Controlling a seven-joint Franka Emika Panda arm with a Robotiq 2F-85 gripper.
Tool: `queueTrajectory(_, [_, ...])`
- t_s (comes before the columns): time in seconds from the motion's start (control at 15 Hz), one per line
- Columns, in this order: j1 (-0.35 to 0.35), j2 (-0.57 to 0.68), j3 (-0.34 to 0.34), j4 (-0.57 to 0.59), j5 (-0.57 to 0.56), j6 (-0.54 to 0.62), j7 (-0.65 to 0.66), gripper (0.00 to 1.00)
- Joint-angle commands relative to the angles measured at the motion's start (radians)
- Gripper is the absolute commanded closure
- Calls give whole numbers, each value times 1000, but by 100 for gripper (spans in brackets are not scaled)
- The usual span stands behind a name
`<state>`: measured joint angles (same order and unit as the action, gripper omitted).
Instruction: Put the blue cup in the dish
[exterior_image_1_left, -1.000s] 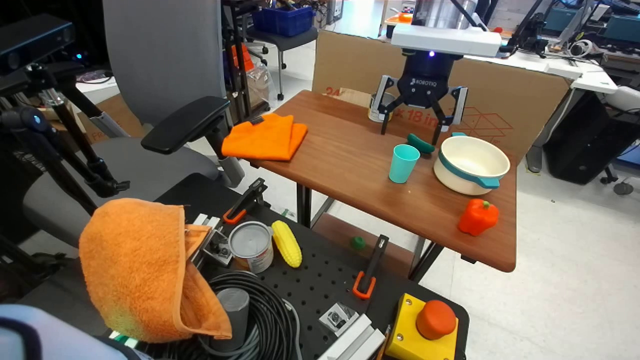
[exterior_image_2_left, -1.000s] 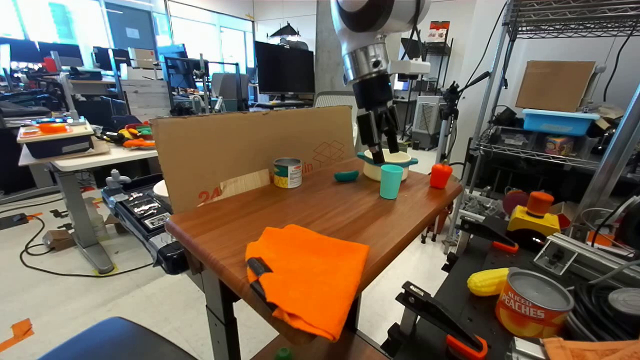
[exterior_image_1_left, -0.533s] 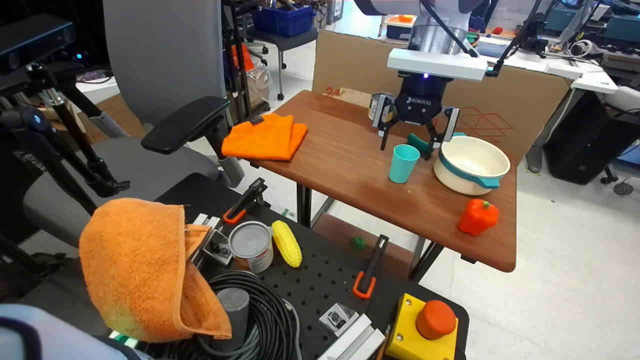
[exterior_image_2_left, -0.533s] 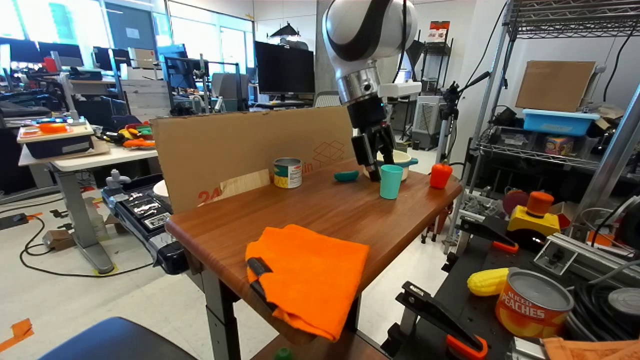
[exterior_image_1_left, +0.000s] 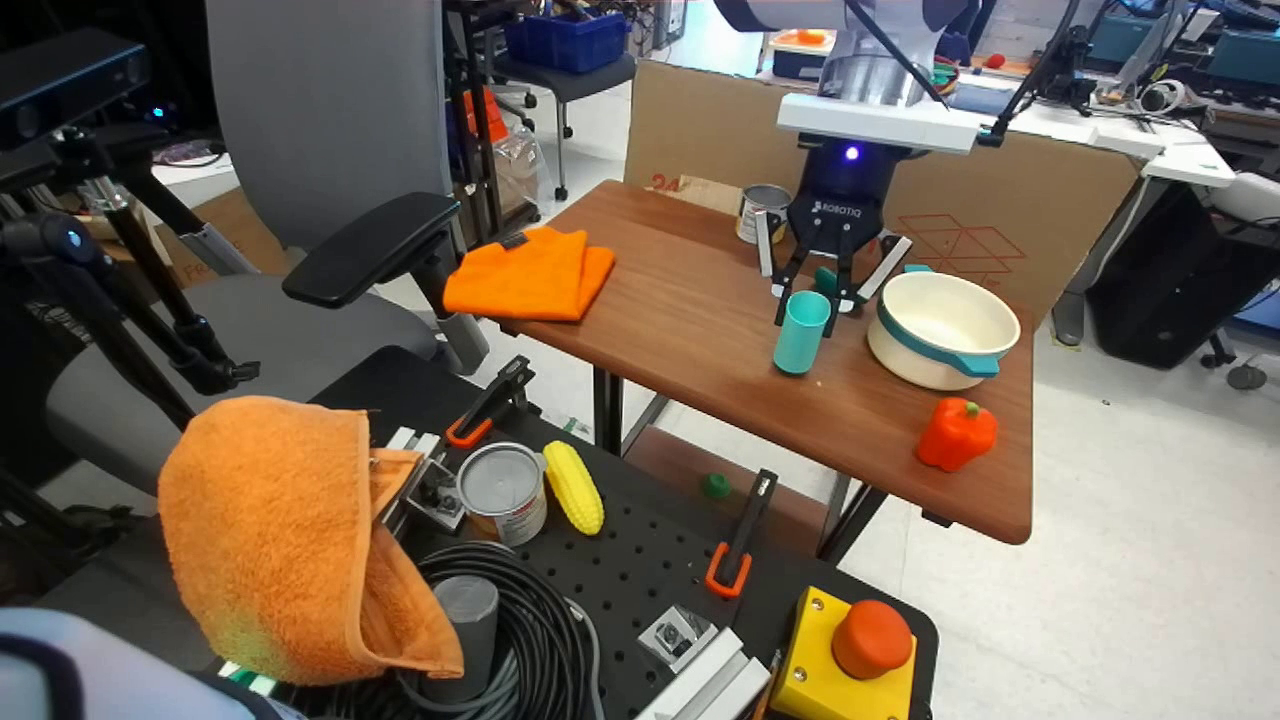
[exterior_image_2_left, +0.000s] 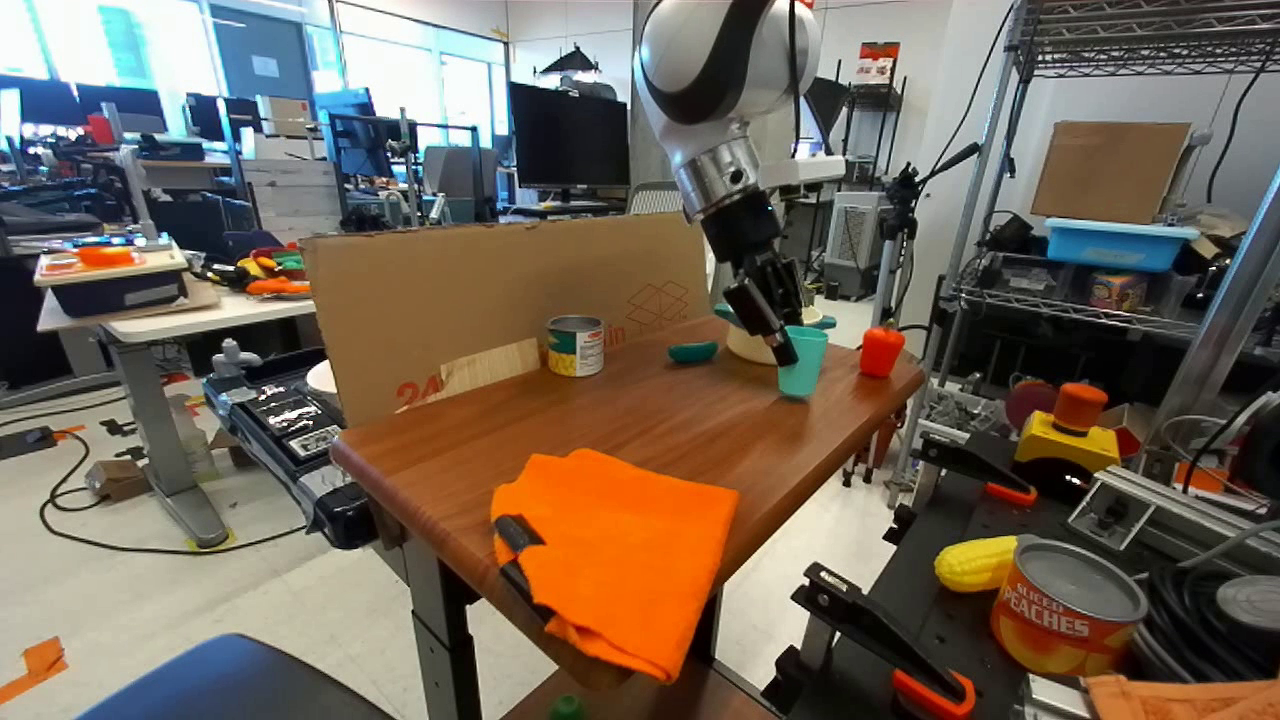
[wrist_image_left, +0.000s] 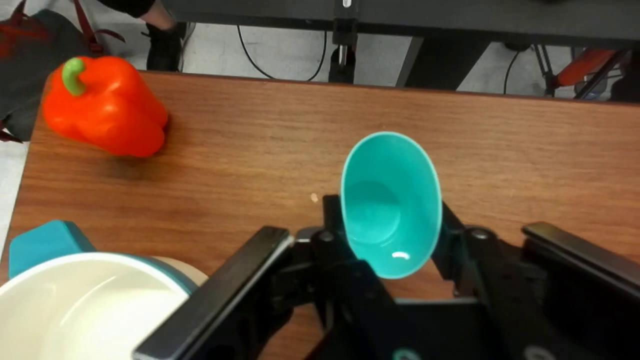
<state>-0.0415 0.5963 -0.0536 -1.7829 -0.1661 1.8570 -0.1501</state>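
In an exterior view, the gripper (exterior_image_1_left: 803, 326) holds the blue cup (exterior_image_1_left: 799, 346), its gap just the cup's width, left of the dish (exterior_image_1_left: 917, 368) (the cup's base still touches the table (exterior_image_1_left: 690, 320)). In an exterior view, the red pepper (exterior_image_2_left: 881, 352) is right of the cup, a tin (exterior_image_2_left: 575, 346) well to its left. In the wrist view, the fingers (wrist_image_left: 450, 245) clasp the cup from both sides; the dish is near left, the red pepper far left.

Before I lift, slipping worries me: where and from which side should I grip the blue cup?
Probably across opposite walls of the blue cup, from above: its mouth faces up between the jaws. Squeeze gently; its rim looks oval in the wrist view.
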Motion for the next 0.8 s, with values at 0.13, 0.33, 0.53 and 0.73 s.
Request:
queueTrajectory(0.13, [-23,-42,9,71,19,-72,-13,83])
queueTrajectory(0.33, [-48,-92,9,107,53,-60,-26,83])
queueTrajectory(0.53, [-81,-114,-2,164,98,-73,-24,83])
queueTrajectory(0.73, [-113,-89,-14,246,132,-105,-13,83])
